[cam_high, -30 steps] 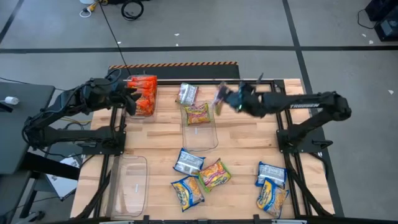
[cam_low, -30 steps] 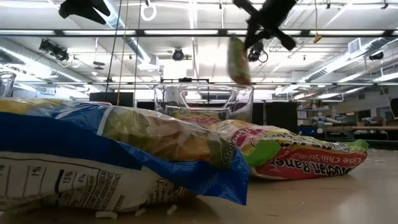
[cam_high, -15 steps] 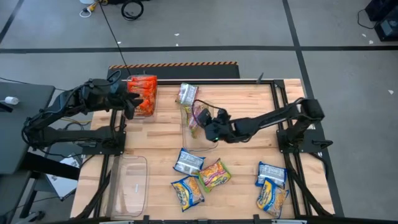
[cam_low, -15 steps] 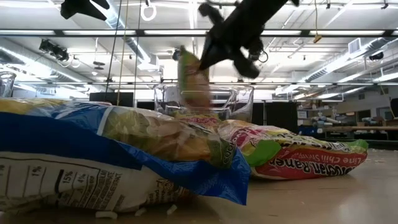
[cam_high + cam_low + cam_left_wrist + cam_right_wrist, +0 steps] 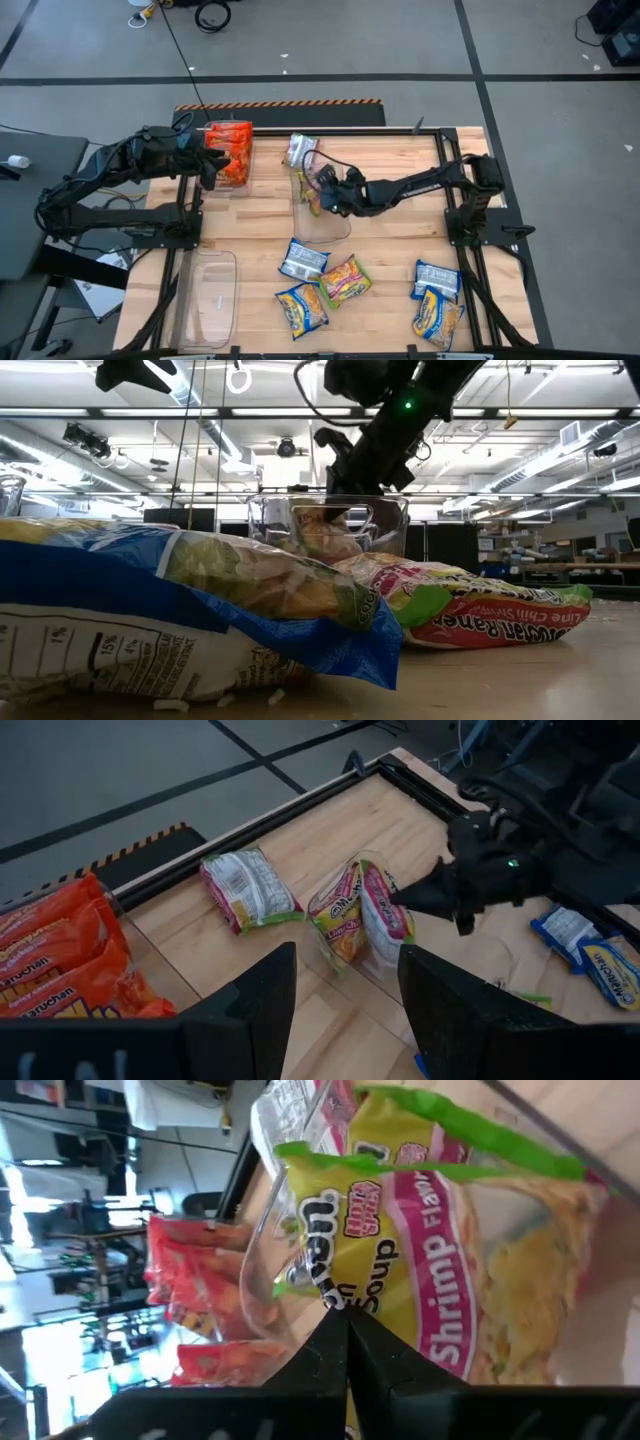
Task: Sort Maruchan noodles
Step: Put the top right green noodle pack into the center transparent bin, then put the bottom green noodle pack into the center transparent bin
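The worktop (image 5: 400, 225) is pale wood planking in a dark frame, on a grey floor (image 5: 330, 40) crossed by dark lines. Clear rigid bins stand on it: the centre bin (image 5: 322, 225), one at 10 o'clock (image 5: 230, 152) packed with crinkly orange-red packets (image 5: 60, 960), one at 7 o'clock (image 5: 207, 297). The right gripper (image 5: 325, 192) reaches low into the centre bin, jaws clenched, apparently on a yellow-pink-green packet (image 5: 450, 1280). The left gripper (image 5: 212, 165) hangs beside the 10 o'clock bin, jaws released. Loose flat packets (image 5: 325, 280) lie around 6 o'clock.

In the low view a blue-and-yellow noodle packet (image 5: 180, 625) is filling the foreground at 8 o'clock, hiding only the lower part of the clear bin (image 5: 385, 520) behind it.
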You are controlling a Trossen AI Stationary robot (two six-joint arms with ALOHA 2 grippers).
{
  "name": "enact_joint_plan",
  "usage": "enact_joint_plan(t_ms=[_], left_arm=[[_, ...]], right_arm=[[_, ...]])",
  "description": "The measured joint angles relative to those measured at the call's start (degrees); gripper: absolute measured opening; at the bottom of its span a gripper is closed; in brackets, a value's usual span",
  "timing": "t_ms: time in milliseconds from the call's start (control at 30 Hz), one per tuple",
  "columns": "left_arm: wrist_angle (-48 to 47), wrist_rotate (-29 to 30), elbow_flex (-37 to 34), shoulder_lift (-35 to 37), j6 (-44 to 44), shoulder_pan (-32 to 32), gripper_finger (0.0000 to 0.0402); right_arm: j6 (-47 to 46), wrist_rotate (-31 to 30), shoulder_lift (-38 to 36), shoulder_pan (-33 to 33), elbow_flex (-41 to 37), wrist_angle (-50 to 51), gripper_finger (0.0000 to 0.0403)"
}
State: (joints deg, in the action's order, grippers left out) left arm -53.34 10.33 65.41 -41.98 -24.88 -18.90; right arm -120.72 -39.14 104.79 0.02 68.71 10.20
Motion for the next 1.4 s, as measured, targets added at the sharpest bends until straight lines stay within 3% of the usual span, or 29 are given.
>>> enact_joint_plan(t_ms=[300,600,867,1000,1133,1267,1400], left_arm=[[0.00,0.09,0.00,0.02,0.02,0.00,0.0181],[-0.05,0.09,0.00,0.02,0.62,0.00,0.0181],[-0.81,0.09,-0.02,0.42,0.66,0.00,0.0181],[-1.09,0.09,-0.02,0.46,0.03,0.00,0.0181],[-1.09,0.01,-0.02,0.44,0.01,0.00,0.0181],[-1.07,-0.27,-0.02,0.44,0.00,0.00,0.0181],[-1.03,-3.81,-0.02,0.23,-0.02,0.89,0.0181]], right_arm=[[9.29,6.29,0.02,-3.55,0.00,-1.00,0.0014],[22.31,8.82,0.02,-6.52,0.00,-3.82,0.0088],[52.45,17.70,-4.20,-10.12,2.80,-2.38,0.0122],[72.72,28.07,-5.25,-13.39,7.33,3.56,0.0123],[100.50,39.09,-5.40,-15.03,12.76,12.06,0.0123],[121.62,40.23,-5.40,-13.48,17.09,23.97,0.0123],[130.40,40.53,-5.40,-8.70,19.93,33.74,0.0123]])
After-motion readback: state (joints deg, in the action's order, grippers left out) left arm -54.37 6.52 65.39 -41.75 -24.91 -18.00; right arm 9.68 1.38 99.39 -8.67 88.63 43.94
